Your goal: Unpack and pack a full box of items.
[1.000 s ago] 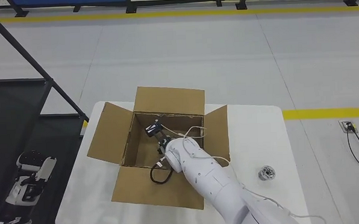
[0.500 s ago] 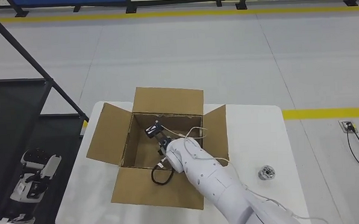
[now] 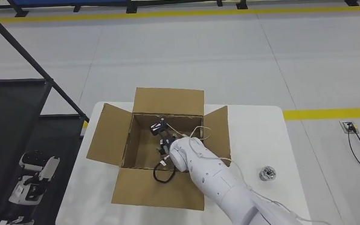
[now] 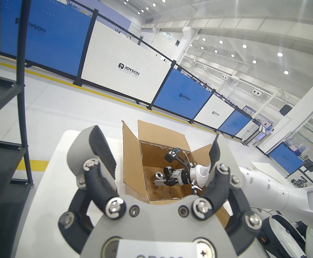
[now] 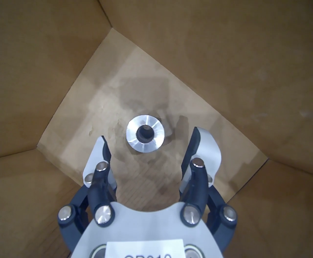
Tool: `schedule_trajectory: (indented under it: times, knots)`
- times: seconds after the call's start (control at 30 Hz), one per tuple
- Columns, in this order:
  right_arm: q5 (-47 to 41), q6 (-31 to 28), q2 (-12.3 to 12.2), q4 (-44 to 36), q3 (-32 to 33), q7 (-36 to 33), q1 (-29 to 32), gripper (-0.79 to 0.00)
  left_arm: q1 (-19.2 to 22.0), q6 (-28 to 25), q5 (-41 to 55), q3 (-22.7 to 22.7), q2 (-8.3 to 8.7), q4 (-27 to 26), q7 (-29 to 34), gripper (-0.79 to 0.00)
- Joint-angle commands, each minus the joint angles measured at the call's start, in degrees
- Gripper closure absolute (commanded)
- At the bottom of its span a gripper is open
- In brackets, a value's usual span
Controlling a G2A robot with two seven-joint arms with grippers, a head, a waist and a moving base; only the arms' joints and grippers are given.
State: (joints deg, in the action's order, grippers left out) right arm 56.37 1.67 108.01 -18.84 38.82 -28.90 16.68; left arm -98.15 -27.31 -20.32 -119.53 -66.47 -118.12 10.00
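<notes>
The box (image 3: 169, 143) stands open on the table (image 3: 259, 124), all four flaps folded out. The right arm reaches down into it, and from above the forearm covers much of the box floor. The right gripper (image 5: 149, 139) is low inside the box with its fingers (image 5: 204, 146) spread. A metal ring (image 5: 132, 134) lies flat on the cardboard floor just beyond their tips, and neither finger touches it. Whether the fingertips reach the floor cannot be told.

The left gripper (image 3: 33, 176) hangs off the table's left side, well apart from the box. Its fingers (image 4: 99, 144) are spread wide with nothing between them.

A small round metal piece (image 3: 267, 172) sits on the table right of the box, too small to make out.
</notes>
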Motion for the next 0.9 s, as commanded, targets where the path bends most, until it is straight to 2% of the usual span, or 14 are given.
schedule_trajectory:
  times: [0.0, 0.23, 0.33, 0.37, 0.4, 0.47, 0.57, 0.6, 0.63, 0.7, 0.77, 0.8, 0.87]
  knots:
    - [-0.2, 0.4, 0.2, 0.4, 0.2, 0.3, 0.1, -0.388, -0.3, 0.1, 0.0, -0.2, -0.04, 0.1, -0.3, -0.785]
    - [-1.6, -1.7, 1.1, 2.4, 0.8, 3.7, 0.1, -0.385, -1.0, 0.1, -0.2, -0.3, -0.2, 0.2, -1.0, -0.785]
    - [-1.6, -0.1, 1.7, 3.3, 0.9, 4.8, 0.0, -0.388, -1.4, -0.1, -0.2, -0.5, -0.26, 0.1, -1.0, -0.785]
    - [-2.2, 0.2, 1.8, 3.5, 1.2, 5.5, 0.0, -0.465, -1.5, -0.1, -0.2, -0.5, -0.28, 0.1, -1.1, -0.785]
    - [-2.4, 0.5, 2.0, 3.9, 1.3, 5.8, 0.0, -0.603, -1.6, -0.2, -0.2, -0.6, -0.3, 0.1, -1.1, -0.785]
    - [-2.5, 0.2, 2.3, 4.4, 1.4, 6.0, -0.2, -0.72, -1.8, -0.3, -0.2, -0.8, -0.32, 0.0, -1.1, -0.785]
    - [-2.5, 0.2, 2.7, 5.0, 1.4, 6.0, -0.5, -0.785, -2.0, -0.2, 0.0, -1.0, -0.36, 0.0, -1.1, -0.785]
    - [-2.5, -0.1, 2.8, 5.3, 1.4, 6.0, -0.5, -0.785, -2.0, -0.3, 0.0, -1.1, -0.36, 0.0, -1.1, -0.785]
    - [-2.5, -0.2, 2.9, 5.6, 1.4, 5.9, -0.6, -0.736, -2.0, -0.4, 0.0, -1.2, -0.38, 0.0, -1.1, -0.785]
    - [-2.4, -0.2, 3.2, 6.1, 1.4, 5.8, -0.7, -0.502, -2.1, -0.5, 0.0, -1.3, -0.4, 0.1, -1.1, -0.785]
    - [-2.5, -0.5, 3.3, 6.6, 1.5, 5.9, -0.9, -0.08, -2.2, -0.7, 0.2, -1.4, -0.42, 0.2, -1.2, -0.785]
    - [-2.6, -0.7, 3.4, 6.9, 1.6, 6.1, -1.0, 0.0, -2.2, -0.8, 0.3, -1.5, -0.42, 0.2, -1.2, -0.785]
    - [-2.8, -0.8, 3.5, 7.3, 1.8, 6.6, -1.0, 0.0, -2.2, -1.0, 0.4, -1.6, -0.43, 0.4, -1.0, -0.785]
